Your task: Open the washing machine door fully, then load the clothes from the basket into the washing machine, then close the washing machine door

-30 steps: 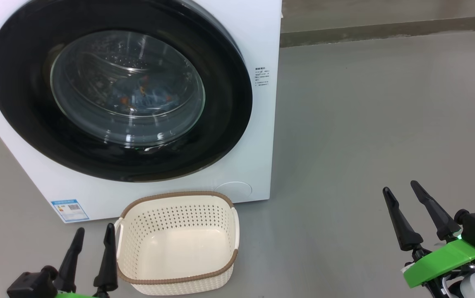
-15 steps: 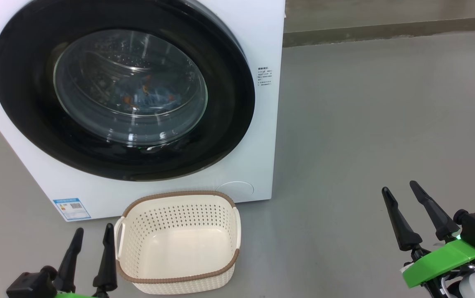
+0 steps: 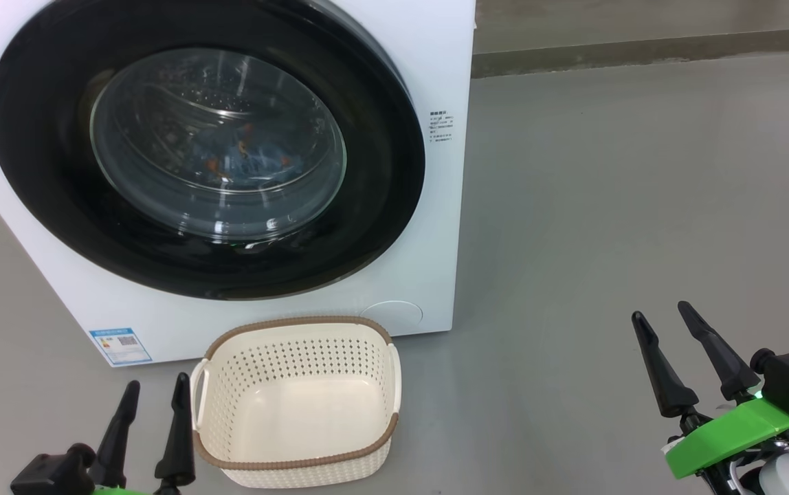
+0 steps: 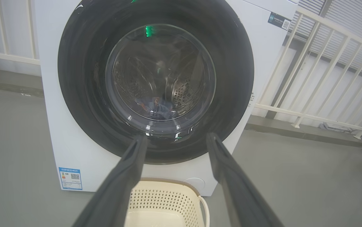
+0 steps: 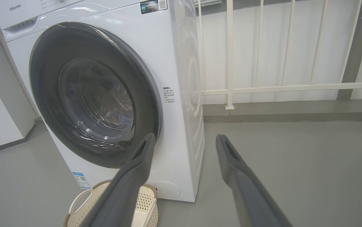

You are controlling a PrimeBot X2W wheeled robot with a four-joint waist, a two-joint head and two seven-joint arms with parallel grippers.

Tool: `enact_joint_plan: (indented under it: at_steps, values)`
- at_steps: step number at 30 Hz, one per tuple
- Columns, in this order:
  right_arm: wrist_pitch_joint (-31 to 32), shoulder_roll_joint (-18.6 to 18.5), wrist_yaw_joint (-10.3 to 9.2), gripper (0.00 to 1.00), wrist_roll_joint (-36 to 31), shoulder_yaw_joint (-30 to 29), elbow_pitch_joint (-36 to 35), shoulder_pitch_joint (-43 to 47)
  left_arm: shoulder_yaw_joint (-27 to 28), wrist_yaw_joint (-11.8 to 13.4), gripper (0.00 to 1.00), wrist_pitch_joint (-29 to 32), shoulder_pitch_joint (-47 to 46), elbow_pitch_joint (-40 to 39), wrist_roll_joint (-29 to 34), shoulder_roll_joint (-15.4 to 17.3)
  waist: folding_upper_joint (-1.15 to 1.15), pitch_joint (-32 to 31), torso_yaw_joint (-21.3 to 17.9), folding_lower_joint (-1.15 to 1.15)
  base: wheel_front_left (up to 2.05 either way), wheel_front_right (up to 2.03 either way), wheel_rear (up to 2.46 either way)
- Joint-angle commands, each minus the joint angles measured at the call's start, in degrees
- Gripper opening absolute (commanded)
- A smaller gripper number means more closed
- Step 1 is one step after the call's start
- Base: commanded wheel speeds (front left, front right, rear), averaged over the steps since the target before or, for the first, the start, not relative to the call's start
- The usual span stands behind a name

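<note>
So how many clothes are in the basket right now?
0. The basket has a bare bottom. Blue printed clothes lie in the drum behind the shut washing machine door; how many pieces, the glass does not let me tell.

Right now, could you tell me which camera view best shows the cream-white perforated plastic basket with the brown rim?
The head view: the whole basket shows from above, empty. The left wrist view catches its far end, the right wrist view one handled end, both cropped.
</note>
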Motion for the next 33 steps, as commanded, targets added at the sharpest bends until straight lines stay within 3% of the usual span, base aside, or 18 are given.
enact_joint_plan:
  at_steps: [1, 11, 12, 19, 23, 33]
  values:
    - [-0.28, -0.83, -0.15, 1.0, -0.38, 0.62, -1.02, -0.87, 1.79, 0.47, 1.0, -0.59, -1.28, -1.48, -0.37, 1.34, 0.0, -0.01, 0.01, 0.0, 0.0, 0.0, 0.0]
    - [-0.28, -0.77, -0.15, 1.0, -0.27, 0.73, -1.03, -0.86, 1.59, 0.47, 1.0, -0.6, -1.16, -1.43, -1.04, 1.42, 0.0, -0.1, 0.03, 0.0, 0.0, 0.0, 0.0]
    - [0.01, 0.21, 0.0, 0.0, 0.03, 0.11, 0.17, 0.04, -0.21, 0.4, 0.0, 0.05, 0.05, 0.2, -0.6, 0.06, 0.0, -0.09, 0.04, 0.0, 0.0, 0.0, 0.0]
    - [0.44, 2.86, 0.01, 0.0, 1.29, 0.73, 3.18, 2.39, -0.37, 0.33, 0.0, 0.7, 1.5, 3.28, -1.83, -1.79, 0.0, -0.03, 0.07, 0.01, 0.0, 0.0, 0.0]
    - [1.1, 3.29, 0.0, 0.0, 3.28, 0.06, 3.0, 2.38, 0.09, 0.22, 0.0, 1.29, 1.32, 3.2, -3.82, -1.97, 0.0, -0.02, 0.13, 0.13, 0.0, 0.0, 0.0]
    - [2.73, 4.37, -0.01, 0.0, 8.19, -1.62, 2.8, 2.18, 1.16, -0.06, 0.0, 2.65, 0.76, 3.19, -8.78, -2.41, 0.0, 0.4, 0.28, 0.0, 0.0, 0.0, 0.0]
